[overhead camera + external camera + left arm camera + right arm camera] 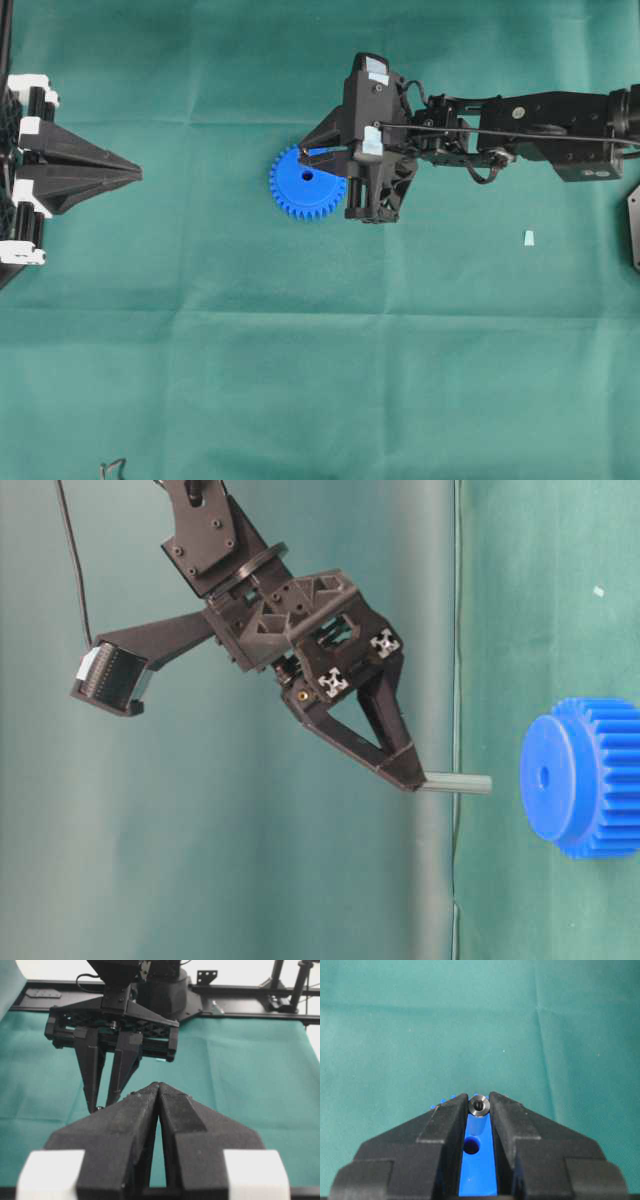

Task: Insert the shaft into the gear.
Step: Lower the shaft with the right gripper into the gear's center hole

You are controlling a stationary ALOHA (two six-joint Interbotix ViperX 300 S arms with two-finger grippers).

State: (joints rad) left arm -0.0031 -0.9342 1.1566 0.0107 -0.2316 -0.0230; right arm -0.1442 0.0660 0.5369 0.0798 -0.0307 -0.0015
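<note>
The right gripper [479, 1106] pinched the shaft [479, 1106] between its tips, above the blue gear [306, 182] at the middle of the overhead view. The left gripper [158, 1086] was pressed together, holding nothing.

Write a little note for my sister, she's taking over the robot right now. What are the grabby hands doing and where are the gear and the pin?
Right gripper: fingers shut on the shaft, held upright, pointing down, above the gear.
Left gripper: fingers shut, holding nothing, parked at the left edge of the green cloth.
Gear: lies flat on the cloth, centre hole facing up.
Done: shaft picked up and carried over the gear.
Left: the shaft tip is above the gear and not yet in it. In the right wrist view it looks off from the hole, so line it up, lower it in, then let go.
</note>
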